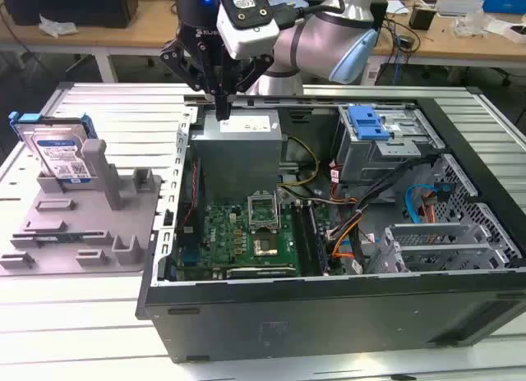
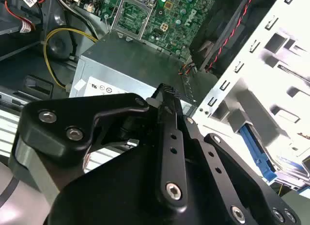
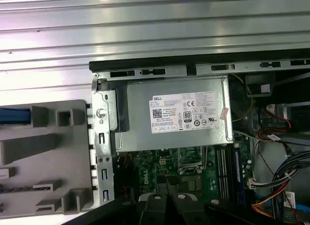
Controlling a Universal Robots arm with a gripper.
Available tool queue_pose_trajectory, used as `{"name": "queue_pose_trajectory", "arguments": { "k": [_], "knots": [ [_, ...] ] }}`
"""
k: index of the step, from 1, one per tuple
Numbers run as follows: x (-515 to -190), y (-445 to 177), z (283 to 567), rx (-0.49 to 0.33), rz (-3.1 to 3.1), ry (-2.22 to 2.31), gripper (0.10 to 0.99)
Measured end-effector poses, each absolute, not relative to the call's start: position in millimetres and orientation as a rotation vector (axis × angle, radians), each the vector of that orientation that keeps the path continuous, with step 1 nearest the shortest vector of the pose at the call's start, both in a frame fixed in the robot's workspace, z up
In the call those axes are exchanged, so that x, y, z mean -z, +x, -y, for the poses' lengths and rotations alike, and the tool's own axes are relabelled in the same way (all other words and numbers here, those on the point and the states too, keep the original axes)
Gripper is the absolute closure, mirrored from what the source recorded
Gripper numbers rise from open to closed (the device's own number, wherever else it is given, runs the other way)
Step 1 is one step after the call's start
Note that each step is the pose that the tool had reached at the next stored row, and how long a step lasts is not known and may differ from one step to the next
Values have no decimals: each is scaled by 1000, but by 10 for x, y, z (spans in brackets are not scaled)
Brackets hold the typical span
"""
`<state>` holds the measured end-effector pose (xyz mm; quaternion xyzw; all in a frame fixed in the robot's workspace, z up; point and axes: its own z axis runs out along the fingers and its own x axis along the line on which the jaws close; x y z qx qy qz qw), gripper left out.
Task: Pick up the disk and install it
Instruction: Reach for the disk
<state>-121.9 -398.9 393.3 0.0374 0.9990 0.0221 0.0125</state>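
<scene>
Pincer [image 1: 222, 112] closed on nothing, poised over power supply box [image 1: 238, 143] inside open computer case [image 1: 329, 315], disk [image 1: 59, 155] propped upright in grey holder [image 1: 99, 225], well apart, by worktop [image 1: 66, 315] edge on the exterior view's left

A robotics lab. An opened computer case [image 1: 329, 323] lies on a ribbed metal desk [image 1: 74, 340] under a robot arm [image 1: 320, 36]; cluttered wooden desks [image 1: 448, 44] line the frame's top.
</scene>
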Motion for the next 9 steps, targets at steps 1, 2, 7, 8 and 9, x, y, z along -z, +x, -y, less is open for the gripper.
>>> {"name": "queue_pose_trajectory", "arguments": {
  "k": [1, 2, 7, 8, 9],
  "knots": [
    [-3933, -1219, 3988, -69, -3114, 117, 980],
    [-3933, -1219, 3989, -69, -3114, 117, 980],
    [-3933, -1219, 3989, -69, -3114, 117, 980],
    [-3933, -1219, 3989, -69, -3114, 117, 980],
    [-3933, -1219, 3989, -69, -3114, 117, 980]
  ]
}}
